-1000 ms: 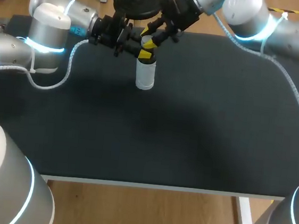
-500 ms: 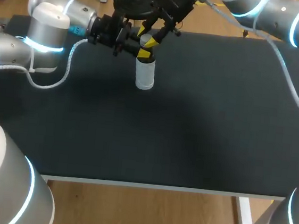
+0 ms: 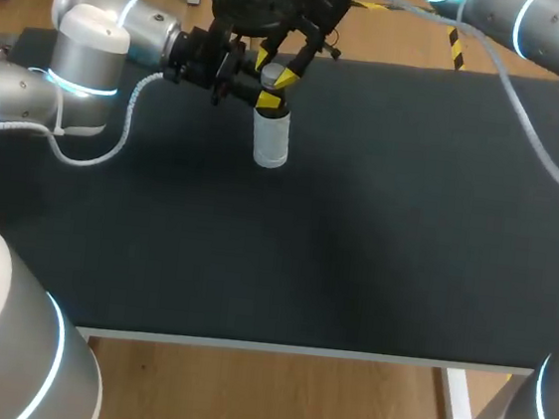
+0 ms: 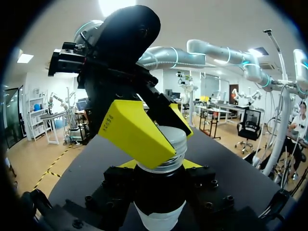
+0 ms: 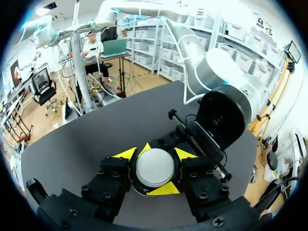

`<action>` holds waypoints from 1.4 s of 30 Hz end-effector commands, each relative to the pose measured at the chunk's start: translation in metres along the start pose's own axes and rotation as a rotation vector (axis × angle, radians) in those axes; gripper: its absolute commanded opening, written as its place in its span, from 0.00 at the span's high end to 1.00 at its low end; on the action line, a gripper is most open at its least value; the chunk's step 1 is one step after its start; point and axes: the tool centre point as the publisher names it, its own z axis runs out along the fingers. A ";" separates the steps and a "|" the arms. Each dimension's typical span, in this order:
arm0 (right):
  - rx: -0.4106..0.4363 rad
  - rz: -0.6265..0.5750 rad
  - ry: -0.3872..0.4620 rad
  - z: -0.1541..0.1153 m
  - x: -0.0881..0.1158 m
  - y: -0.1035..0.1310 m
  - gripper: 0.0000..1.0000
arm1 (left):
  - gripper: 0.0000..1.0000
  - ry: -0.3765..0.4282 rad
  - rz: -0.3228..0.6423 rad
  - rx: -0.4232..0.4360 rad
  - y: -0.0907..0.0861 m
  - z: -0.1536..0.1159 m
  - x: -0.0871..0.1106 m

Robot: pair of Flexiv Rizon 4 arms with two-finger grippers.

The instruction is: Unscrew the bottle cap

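Dark desk (image 3: 377, 230), far-middle part: my R end effector (image 3: 274, 71) is clenched on the cap (image 4: 168, 144) from above; L end effector (image 3: 261, 98) grasps the upright bottle (image 3: 272, 141) below it. Step: loosening cap. Next, prob. twist R wrist w/ bottle held firm.

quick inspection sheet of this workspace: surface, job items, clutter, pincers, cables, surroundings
surface: black table, with the bottle standing toward its far side
job's things: bottle upright on the table; cap seated on its neck
clutter: nothing seen
pincers: left pincer shut on the bottle's neck, just under the cap; right pincer shut on the cap from above
cables: white cable loops down beside the left arm; grey cable trails from the right arm over the table's right part
surroundings: lab with shelves, other robot arms and a person beyond the table
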 end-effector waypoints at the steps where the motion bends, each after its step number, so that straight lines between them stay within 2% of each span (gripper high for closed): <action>1: 0.021 -0.012 0.214 -0.004 -0.004 0.005 1.00 | 1.00 0.003 0.000 0.000 -0.001 0.002 -0.001; 14: 0.095 -0.087 0.372 -0.010 -0.002 0.012 1.00 | 1.00 0.003 0.000 0.000 -0.001 0.002 -0.001; 21: 0.117 -0.108 0.389 -0.013 0.001 0.012 1.00 | 1.00 0.003 0.000 0.000 -0.001 0.002 -0.001; 26: 0.125 -0.103 0.339 -0.028 0.006 0.015 1.00 | 1.00 0.003 0.000 0.000 -0.001 0.002 -0.001; 31: 0.127 -0.070 0.254 -0.045 0.016 0.013 1.00 | 1.00 0.003 0.000 0.000 -0.001 0.002 -0.001; 37: 0.065 0.020 0.099 -0.062 0.040 -0.013 1.00 | 1.00 0.003 0.000 0.000 -0.001 0.002 -0.001; 42: 0.015 0.106 -0.019 -0.069 0.070 -0.041 1.00 | 1.00 0.003 0.000 0.000 -0.001 0.002 -0.001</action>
